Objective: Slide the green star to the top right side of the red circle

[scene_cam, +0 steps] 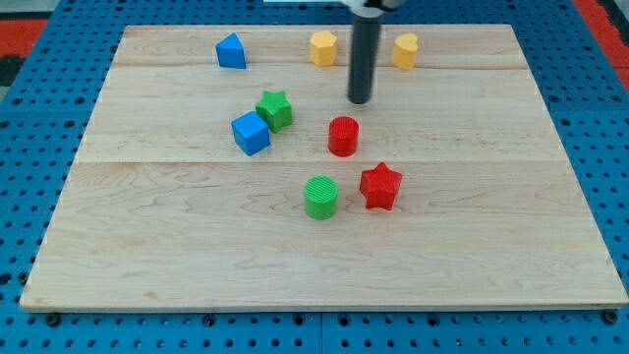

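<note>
Pale wooden board (147,256) lies on a blue pegboard table (29,147), and eight small blocks are spread over its upper and middle parts. I take the red circle (343,136), a short red cylinder near the middle of the board, as the landmark for all places.

Farthest toward the view's left and top from the red circle is a blue block (231,51) with a pointed top; its exact shape I cannot make out. A blue cube (251,133) sits to the left of the red circle, at about the same height. The green star (275,110) is left of the red circle and a little higher, just beside the blue cube's upper right corner; whether they touch I cannot tell. A green cylinder (320,197) stands below the red circle, slightly left. A yellow block (323,47), maybe hexagonal, is well above the red circle.

The arm ends in a dark rod with no jaws to open or close. My tip (360,100) is just above and slightly right of the red circle, apart from it, and to the right of the green star. A red star (380,186) is below and right of the red circle. A second yellow block (405,50) is far above and to the right.
</note>
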